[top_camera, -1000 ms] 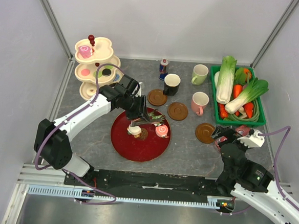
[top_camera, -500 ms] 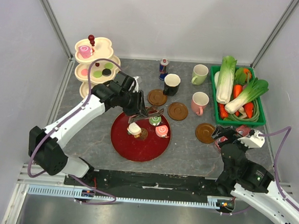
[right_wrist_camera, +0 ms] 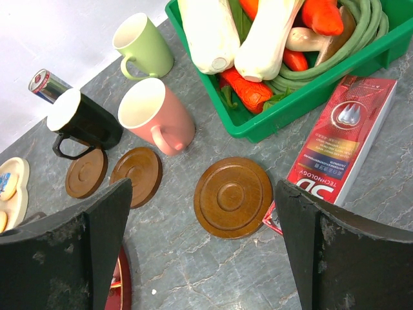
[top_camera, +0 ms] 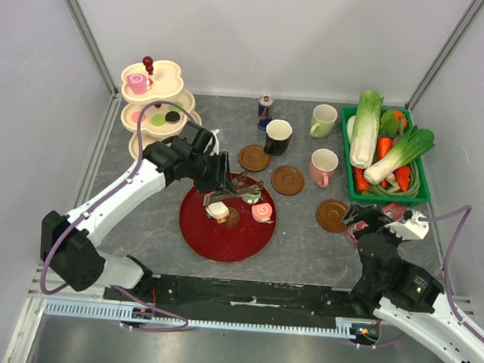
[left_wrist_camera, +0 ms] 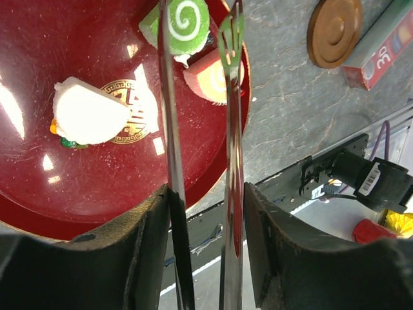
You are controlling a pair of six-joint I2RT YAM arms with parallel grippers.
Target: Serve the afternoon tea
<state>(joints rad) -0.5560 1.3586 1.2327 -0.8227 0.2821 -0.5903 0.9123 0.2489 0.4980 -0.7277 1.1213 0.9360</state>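
Leftward swings the left arm's elbow compared with a second ago, while its tool stays over the far part of the plate.

Green roll (left_wrist_camera: 187,19) sits on the red plate (left_wrist_camera: 64,187), at its far edge. Its swirl face turns up toward the wrist camera, so its axis seems to run roughly upright, perhaps tilted. It looks stubby, with no strong long axis.

Metal tongs (left_wrist_camera: 169,129) hover over it, the left blade crossing above it and the right one off to its right. The blades stand narrowly apart; they do not pinch the roll yet. The left gripper (left_wrist_camera: 205,200) clamps the tongs' handle end.

Pink roll (left_wrist_camera: 213,77) lies just beside the green one, under the right blade. A white pastry (left_wrist_camera: 87,116) rests near the plate's centre.

Likely risks: the blades close on the curved sides and the roll squirts out, or the right blade nips or shoves the pink roll. A weak pinch could drop the roll on the way to the tiered stand (top_camera: 151,117), left of and beyond the plate.

Right of the plate, the right gripper (right_wrist_camera: 203,187) hangs wide and empty above a coaster (right_wrist_camera: 232,197).
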